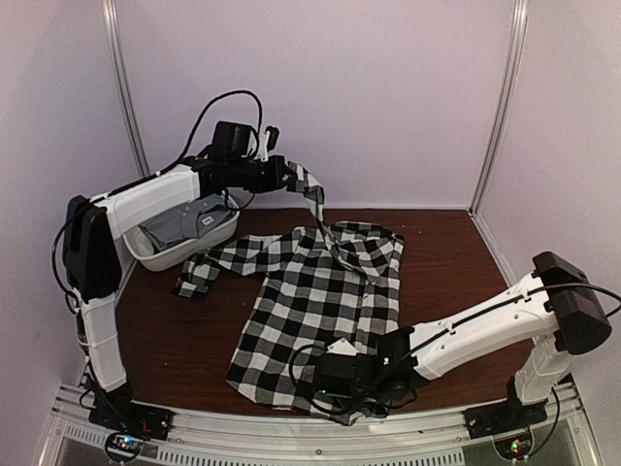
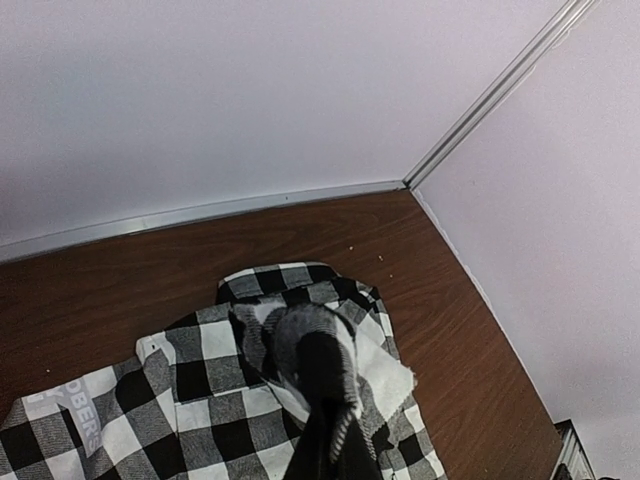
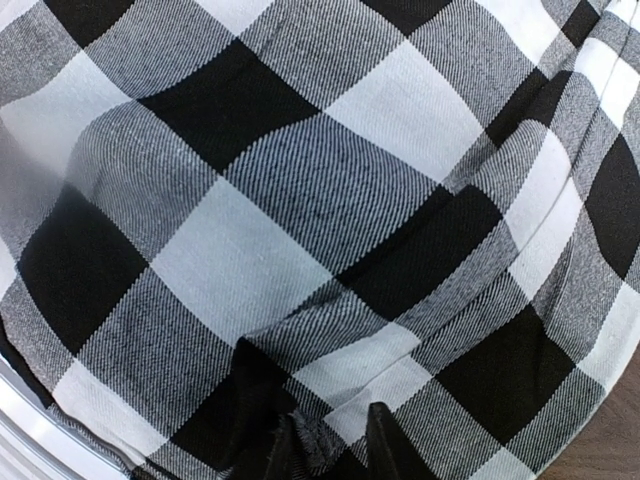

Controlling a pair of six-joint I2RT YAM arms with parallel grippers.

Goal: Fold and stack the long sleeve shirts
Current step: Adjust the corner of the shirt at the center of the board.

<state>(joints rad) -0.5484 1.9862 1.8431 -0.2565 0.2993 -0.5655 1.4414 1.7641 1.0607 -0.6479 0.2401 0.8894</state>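
So the black-and-white checked shirt (image 1: 320, 291) is spread out flat in the middle of the brown surface (image 1: 446, 262), collar toward the top of the frame. The left gripper (image 1: 294, 175) sits up in the air at upper centre, pinched tight on one sleeve (image 1: 315, 199), which hangs from it down to the shirt's shoulder. The other sleeve lies out to the left. The right gripper (image 1: 325, 377) is down at the bottom hem, its fingers (image 3: 385, 445) parted over the checked cloth, not gripping it yet. The grey shirt (image 1: 179, 225) is bundled inside the white tub (image 1: 165, 257) at left, under the left arm.
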